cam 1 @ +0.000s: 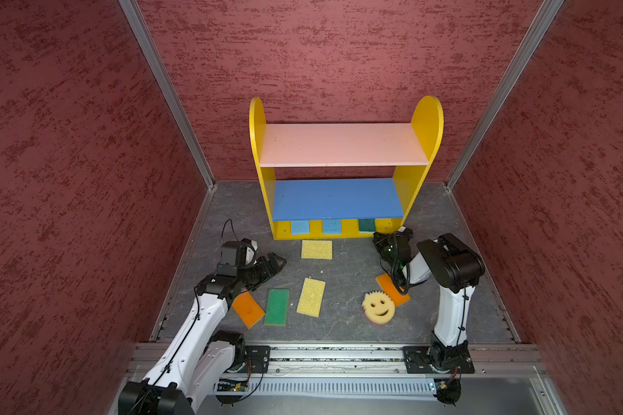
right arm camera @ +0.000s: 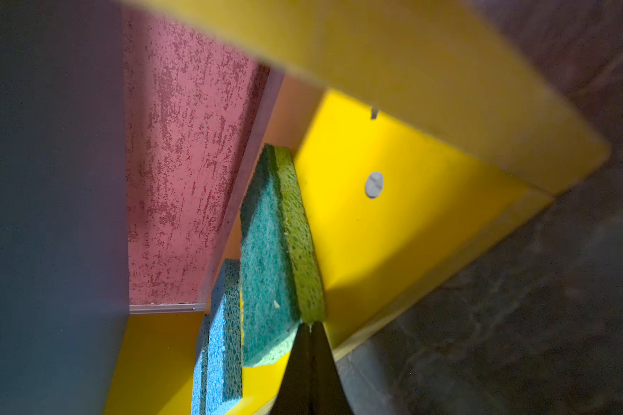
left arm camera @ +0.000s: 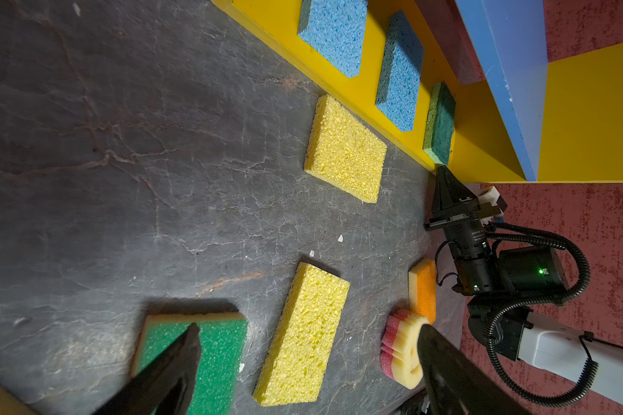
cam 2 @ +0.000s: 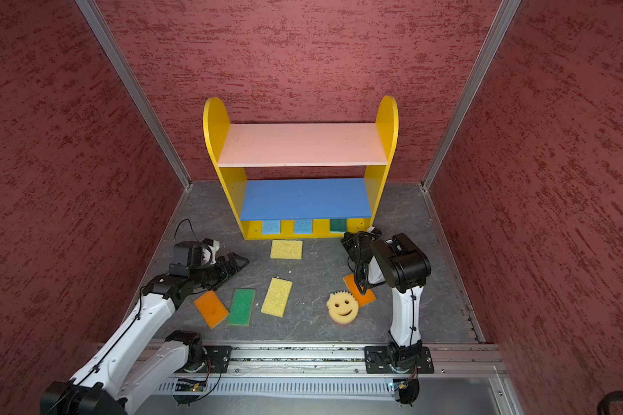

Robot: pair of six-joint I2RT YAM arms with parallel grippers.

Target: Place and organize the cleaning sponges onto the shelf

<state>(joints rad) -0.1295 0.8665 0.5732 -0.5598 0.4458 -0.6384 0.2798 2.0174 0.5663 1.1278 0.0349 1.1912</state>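
Yellow base board (cam 1: 349, 230) of the shelf (cam 1: 427, 122) carries two blue sponges (cam 1: 300, 227) and a dark green sponge (right arm camera: 267, 251); I see my right gripper (right arm camera: 312, 328), clenched and empty, tip at that sponge's near corner. My left gripper (left arm camera: 309, 326) hangs released above the floor (cam 1: 349, 273), where yellow sponges (cam 1: 316, 249), orange sponges (cam 1: 248, 309), a bright green sponge (cam 1: 277, 306) and the smiley sponge (cam 1: 378, 307) lie.

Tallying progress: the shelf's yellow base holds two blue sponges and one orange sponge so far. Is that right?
Not quite. The yellow base holds two blue sponges and one green sponge, not an orange one; both top views show it.
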